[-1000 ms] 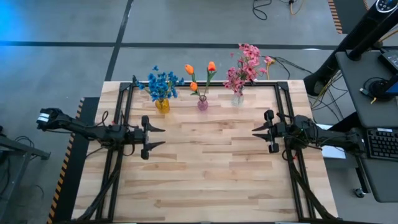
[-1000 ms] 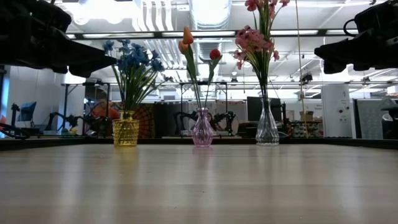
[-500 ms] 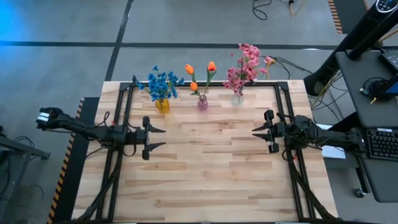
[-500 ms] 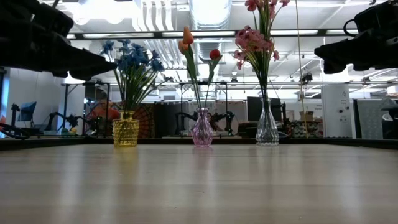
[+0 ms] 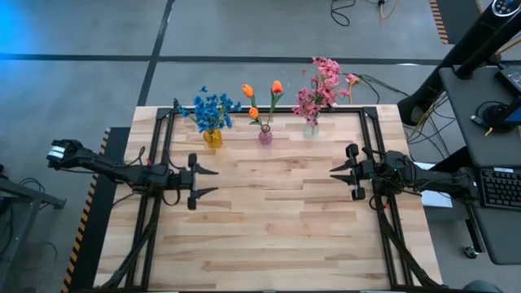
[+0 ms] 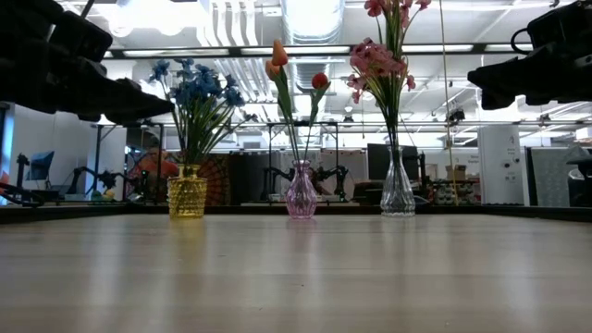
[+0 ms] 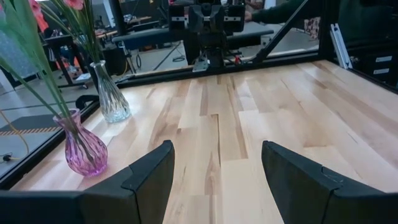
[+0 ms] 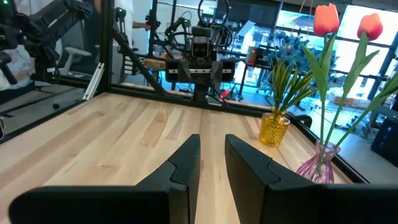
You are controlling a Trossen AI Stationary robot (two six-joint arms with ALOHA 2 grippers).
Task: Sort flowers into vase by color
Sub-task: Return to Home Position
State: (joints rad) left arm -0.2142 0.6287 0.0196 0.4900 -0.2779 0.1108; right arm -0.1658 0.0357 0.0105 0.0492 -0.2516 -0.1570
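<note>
In the low view the upper edge cuts off the top of the pink flowers (image 6: 377,57), which stand in the clear vase (image 6: 398,190) just right of the pink vase (image 6: 300,192). In the left wrist view the orange flowers (image 7: 38,17) above the pink vase are mostly cut off. In the high view the clear vase is too small to make out well.

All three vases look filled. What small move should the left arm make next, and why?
Probably draw the left gripper back toward its side edge and park it. The blue flowers stand in the yellow vase, the orange flowers in the pink vase, the pink flowers in the clear vase; it holds nothing, and the right gripper sits empty at the right side.
</note>
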